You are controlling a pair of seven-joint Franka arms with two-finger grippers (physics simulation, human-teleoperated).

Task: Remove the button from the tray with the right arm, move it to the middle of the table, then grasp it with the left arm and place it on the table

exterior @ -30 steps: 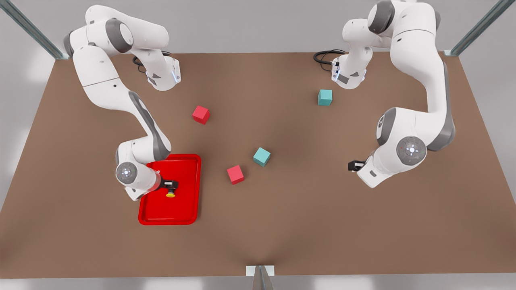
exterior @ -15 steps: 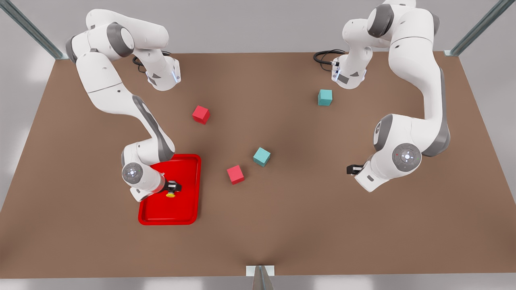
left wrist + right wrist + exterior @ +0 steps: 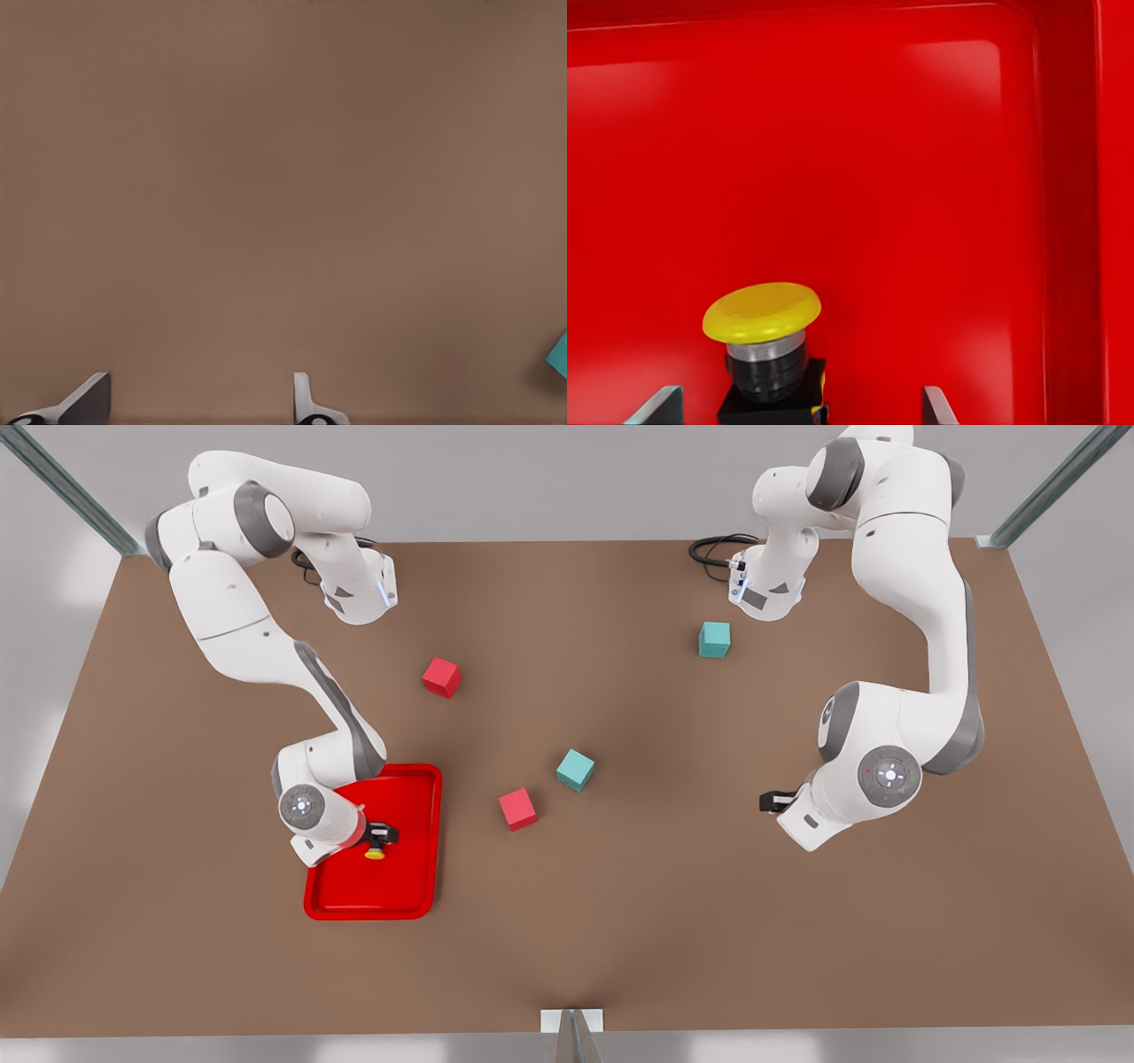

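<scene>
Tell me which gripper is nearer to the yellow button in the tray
Right. The right gripper is over the red tray with its open fingers on either side of the button. The left gripper waits far across the table, open over bare tabletop.

No legible text, labels or numbers anywhere.

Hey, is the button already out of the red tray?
No, the button sits inside the tray, and the right gripper is open around it in the right wrist view.
</scene>
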